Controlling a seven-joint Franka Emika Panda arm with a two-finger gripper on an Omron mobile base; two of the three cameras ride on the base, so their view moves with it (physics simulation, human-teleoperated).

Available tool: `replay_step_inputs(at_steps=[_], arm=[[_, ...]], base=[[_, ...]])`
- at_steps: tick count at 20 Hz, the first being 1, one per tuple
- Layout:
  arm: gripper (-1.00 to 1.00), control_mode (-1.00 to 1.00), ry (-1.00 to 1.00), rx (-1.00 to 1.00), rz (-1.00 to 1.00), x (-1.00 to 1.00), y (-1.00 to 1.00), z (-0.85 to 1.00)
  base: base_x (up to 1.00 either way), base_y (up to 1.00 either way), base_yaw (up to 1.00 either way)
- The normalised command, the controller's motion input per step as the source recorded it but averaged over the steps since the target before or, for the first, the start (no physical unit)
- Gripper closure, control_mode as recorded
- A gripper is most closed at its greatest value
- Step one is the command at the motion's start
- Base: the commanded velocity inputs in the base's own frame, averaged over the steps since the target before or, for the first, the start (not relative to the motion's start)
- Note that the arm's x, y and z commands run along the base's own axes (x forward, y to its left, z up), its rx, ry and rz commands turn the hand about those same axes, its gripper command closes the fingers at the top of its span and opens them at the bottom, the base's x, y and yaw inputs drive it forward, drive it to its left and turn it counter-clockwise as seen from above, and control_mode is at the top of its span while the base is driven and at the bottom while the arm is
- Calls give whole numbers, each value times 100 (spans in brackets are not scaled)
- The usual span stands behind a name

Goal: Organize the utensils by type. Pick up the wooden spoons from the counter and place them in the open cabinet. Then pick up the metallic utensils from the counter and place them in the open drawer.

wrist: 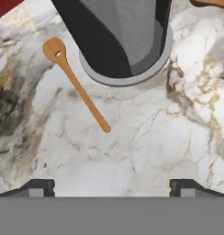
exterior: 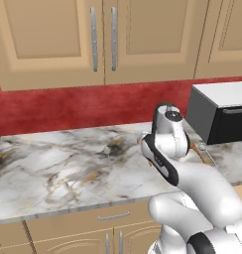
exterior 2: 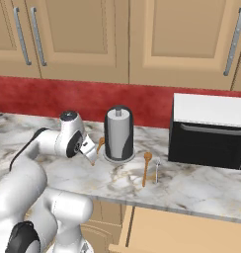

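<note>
One wooden spoon (wrist: 76,85) lies flat on the marble counter (wrist: 146,147), just left of the paper towel holder's round base (wrist: 125,73); its bowl end peeks out beside the holder (exterior 2: 100,144). My gripper (wrist: 113,187) hangs open above the counter, a little short of that spoon's handle end, holding nothing. From the right base view the gripper (exterior 2: 91,156) points down left of the holder. A second wooden spoon (exterior 2: 146,168) and a metal fork (exterior 2: 156,172) lie side by side right of the holder. The open drawer (exterior 2: 186,230) juts out below the counter edge. The open cabinet is out of view.
A dark paper towel holder (exterior 2: 118,133) stands near the red backsplash. A black and white toaster oven (exterior 2: 211,131) sits at the counter's right. Closed tan wall cabinets (exterior: 98,39) hang above. My own arm (exterior: 182,168) blocks much of the left base view.
</note>
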Motion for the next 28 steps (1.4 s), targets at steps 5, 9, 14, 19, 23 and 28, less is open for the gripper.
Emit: replay_step_inputs(at_steps=[5, 9, 14, 19, 23, 28], arm=[[-100, -100, -9, 0, -11, 34, 0, -22], [-100, -100, -6, 0, -3, 38, 0, -9], [-100, -100, -1, 0, 0, 30, 0, -16], [-100, -100, 0, -3, 0, 24, 0, -20], [-100, -100, -1, -7, 0, 24, 0, -19], [-100, -100, -1, -7, 0, 24, 0, -21]], base=[[0, 0, 0], [0, 0, 0], [0, 0, 0], [0, 0, 0], [0, 0, 0], [0, 0, 0]])
